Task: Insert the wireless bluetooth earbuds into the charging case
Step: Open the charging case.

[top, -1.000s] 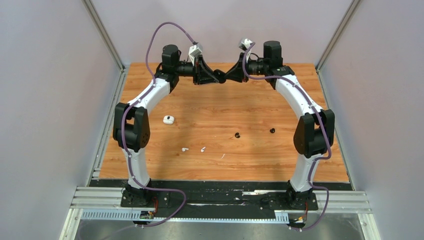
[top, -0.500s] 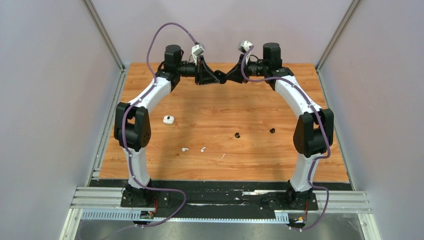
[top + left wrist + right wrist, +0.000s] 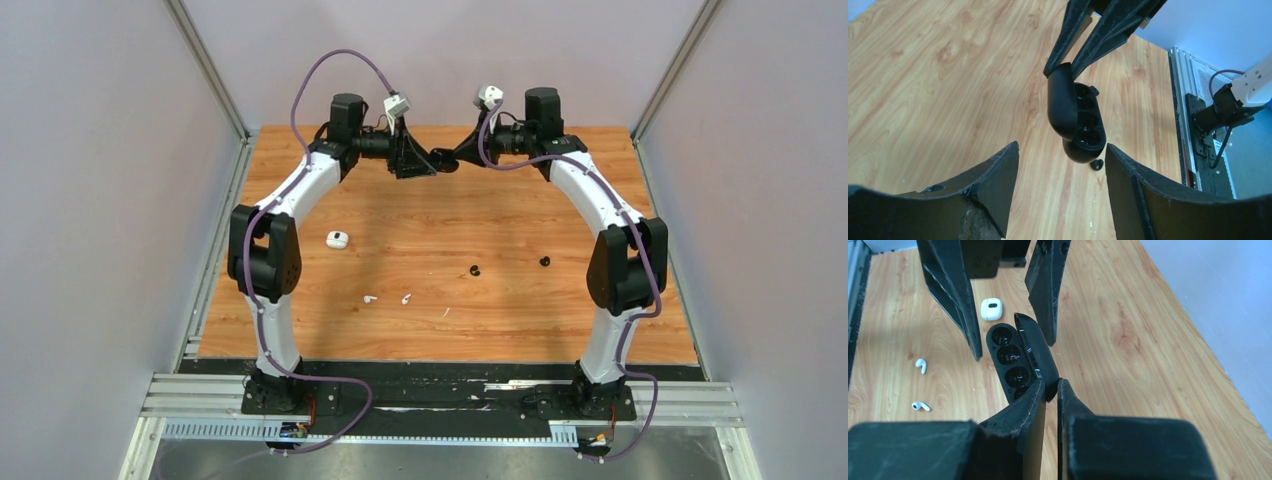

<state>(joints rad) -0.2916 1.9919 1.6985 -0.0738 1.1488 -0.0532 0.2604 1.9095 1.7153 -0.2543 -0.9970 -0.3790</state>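
A black charging case [image 3: 1015,357] hangs in the air with its lid open and its dark wells showing. My right gripper [image 3: 1050,382] is shut on the case's near end. My left gripper [image 3: 1062,150] is open, its two fingers [image 3: 953,285] standing apart on either side of the case [image 3: 1075,120] without touching it. Both grippers meet high over the far end of the table [image 3: 440,163]. Two white earbuds [image 3: 370,298] [image 3: 406,298] lie on the wood near the front; the right wrist view shows them too [image 3: 921,365] [image 3: 921,406].
A small closed white case [image 3: 337,239] rests on the left of the table [image 3: 566,332]. Two small black buds [image 3: 474,270] [image 3: 545,261] lie mid-table, and a thin white fleck [image 3: 445,312] lies nearer the front. Grey walls stand on both sides.
My left gripper has opened and let go of the black case, which now hangs from the right gripper alone. Both wrists have sunk slightly.
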